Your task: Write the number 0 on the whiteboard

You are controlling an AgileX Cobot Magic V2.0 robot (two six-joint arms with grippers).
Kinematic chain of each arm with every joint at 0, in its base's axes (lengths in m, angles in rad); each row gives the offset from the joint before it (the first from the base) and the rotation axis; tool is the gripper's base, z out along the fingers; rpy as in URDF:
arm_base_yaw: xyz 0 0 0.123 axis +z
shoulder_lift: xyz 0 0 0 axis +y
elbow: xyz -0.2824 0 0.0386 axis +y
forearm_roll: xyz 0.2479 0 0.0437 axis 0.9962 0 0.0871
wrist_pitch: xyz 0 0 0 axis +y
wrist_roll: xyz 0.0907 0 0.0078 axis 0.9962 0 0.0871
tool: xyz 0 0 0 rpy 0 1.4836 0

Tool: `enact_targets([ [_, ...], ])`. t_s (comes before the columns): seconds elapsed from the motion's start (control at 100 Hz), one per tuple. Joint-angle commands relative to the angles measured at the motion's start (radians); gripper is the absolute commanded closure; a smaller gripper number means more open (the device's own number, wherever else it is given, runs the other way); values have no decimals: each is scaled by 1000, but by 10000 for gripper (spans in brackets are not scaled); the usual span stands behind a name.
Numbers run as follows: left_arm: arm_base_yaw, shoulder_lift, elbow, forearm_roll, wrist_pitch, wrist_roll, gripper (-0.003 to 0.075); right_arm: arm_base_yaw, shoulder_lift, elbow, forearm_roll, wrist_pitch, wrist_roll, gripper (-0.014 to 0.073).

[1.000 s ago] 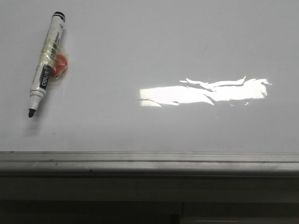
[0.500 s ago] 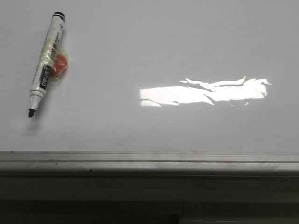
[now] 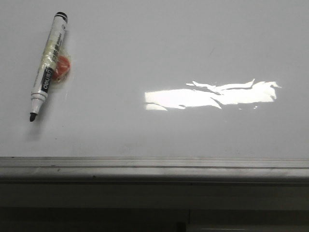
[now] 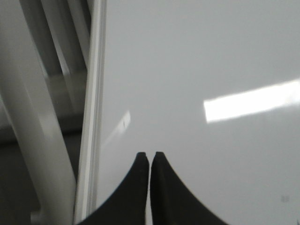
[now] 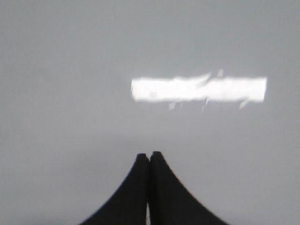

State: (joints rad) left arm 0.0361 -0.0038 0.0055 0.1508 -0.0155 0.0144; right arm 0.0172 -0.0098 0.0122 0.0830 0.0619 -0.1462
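The whiteboard (image 3: 145, 48) fills most of the front view, pale grey and glossy. The number 0 is out of view in every frame. An uncapped black-and-white marker (image 3: 47, 65) lies on the board at the far left, tip toward the near rail, with a red piece (image 3: 62, 67) taped to its side. Neither gripper appears in the front view. My left gripper (image 4: 149, 155) hangs over the whiteboard (image 4: 187, 56) near its side rail (image 4: 91, 117), its jaws together with nothing between them. My right gripper (image 5: 149, 154) is shut and empty over bare whiteboard (image 5: 70, 70).
A grey metal rail (image 3: 154, 166) runs along the board's near edge, with a dark drop below it. A bright white glare patch (image 3: 212, 94) lies right of centre. White frame bars (image 4: 28, 117) stand beyond the board's side edge in the left wrist view.
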Motion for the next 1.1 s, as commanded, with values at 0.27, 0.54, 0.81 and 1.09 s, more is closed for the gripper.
enact_targets([
  [0.27,-7,-28,30,2,-306,-3,740,-1,-20,12,1,-423,-5,662],
  [0.54,-9,-6,-72,-97,-102,-120,740,-1,-18,-132,34,-116,210,662],
  [0.81,-9,241,-476,-271,334,-143,740,-1,134,-408,73,422,214,662],
  [1.09,-19,361,-511,-351,107,-94,737,-1,171,-408,73,379,214,662],
])
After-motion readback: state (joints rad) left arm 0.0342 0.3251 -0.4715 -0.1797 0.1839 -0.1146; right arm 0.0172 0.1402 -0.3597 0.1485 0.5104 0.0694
